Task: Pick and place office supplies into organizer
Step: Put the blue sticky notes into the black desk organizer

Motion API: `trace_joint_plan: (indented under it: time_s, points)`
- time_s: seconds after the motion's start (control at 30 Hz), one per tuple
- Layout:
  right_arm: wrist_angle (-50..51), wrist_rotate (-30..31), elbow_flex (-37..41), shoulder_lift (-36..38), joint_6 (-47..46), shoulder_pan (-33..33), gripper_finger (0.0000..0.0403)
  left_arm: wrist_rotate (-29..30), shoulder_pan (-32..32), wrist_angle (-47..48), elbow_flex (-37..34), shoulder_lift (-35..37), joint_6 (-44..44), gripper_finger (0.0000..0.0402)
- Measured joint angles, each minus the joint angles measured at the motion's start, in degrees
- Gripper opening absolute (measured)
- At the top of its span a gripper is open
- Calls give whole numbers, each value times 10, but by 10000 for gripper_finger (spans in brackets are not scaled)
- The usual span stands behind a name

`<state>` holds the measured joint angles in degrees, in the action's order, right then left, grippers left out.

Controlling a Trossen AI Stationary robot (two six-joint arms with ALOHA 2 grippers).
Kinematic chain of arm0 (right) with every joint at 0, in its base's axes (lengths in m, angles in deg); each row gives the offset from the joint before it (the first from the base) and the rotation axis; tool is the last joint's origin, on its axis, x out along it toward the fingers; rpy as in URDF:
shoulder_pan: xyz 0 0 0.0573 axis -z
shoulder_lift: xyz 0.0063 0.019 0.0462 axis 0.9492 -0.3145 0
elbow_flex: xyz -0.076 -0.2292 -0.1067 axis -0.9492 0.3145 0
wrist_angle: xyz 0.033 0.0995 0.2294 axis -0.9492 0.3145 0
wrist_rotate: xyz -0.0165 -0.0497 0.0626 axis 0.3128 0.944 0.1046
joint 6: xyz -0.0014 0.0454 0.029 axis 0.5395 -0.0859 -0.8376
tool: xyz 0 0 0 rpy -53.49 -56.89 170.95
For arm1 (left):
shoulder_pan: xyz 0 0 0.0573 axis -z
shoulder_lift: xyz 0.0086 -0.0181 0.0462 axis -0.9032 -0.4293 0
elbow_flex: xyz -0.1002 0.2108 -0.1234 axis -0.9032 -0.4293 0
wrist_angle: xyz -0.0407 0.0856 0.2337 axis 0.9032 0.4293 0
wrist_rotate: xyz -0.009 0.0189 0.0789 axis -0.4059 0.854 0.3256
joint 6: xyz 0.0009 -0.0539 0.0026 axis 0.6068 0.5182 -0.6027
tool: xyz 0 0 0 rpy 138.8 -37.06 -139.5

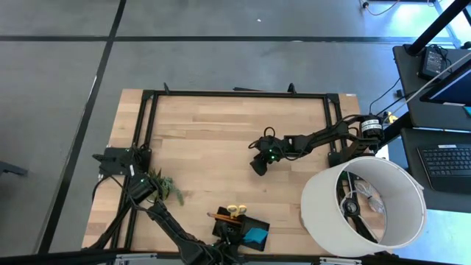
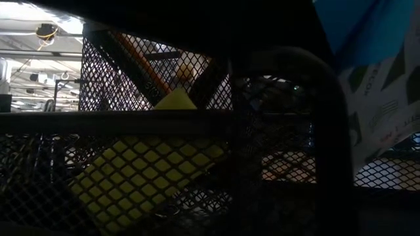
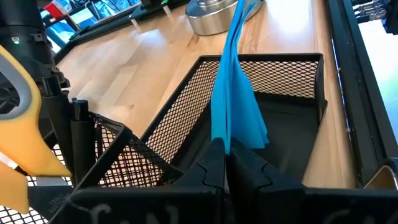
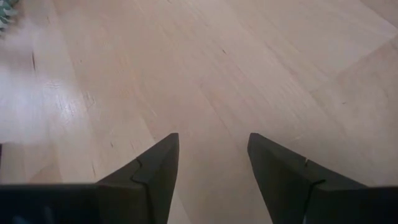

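Observation:
The black mesh organizer (image 1: 237, 224) sits at the table's near edge. Yellow-handled scissors (image 1: 234, 211), an orange pencil (image 1: 216, 216) and black pens (image 3: 78, 134) stand in its small compartments, and a yellow block (image 2: 147, 180) shows through the mesh. My left gripper (image 3: 225, 150) is shut on the bright blue note pad (image 3: 233, 93), held over the organizer's wide compartment (image 3: 292, 134). My right gripper (image 1: 259, 165) hovers open over bare wood near the table's middle, with nothing between its fingers (image 4: 155, 168). My left gripper pinches the blue note pad by one edge (image 3: 227, 142) between its two shut fingers. The pad stands edge-on beyond the fingertips, and its sheets fan apart a little near the hold. It sits over the wide compartment. Whether it touches the mesh floor, I cannot tell.
A large white lampshade (image 1: 364, 210) stands at the table's near right corner, and its metal base (image 3: 211, 15) lies beyond the organizer. A small green plant (image 1: 165, 188) sits left of the organizer. A black frame (image 1: 235, 94) borders the table. Bare wood lies in the middle.

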<state>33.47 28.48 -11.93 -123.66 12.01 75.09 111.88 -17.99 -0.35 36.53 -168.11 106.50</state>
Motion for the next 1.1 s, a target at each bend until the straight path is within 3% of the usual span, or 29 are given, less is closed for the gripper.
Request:
trace_joint_plan:
  time_s: [1.1]
  points:
    - [0,3,0,0,1,-2,200,-13,2,3,-2,-1,-3,2]
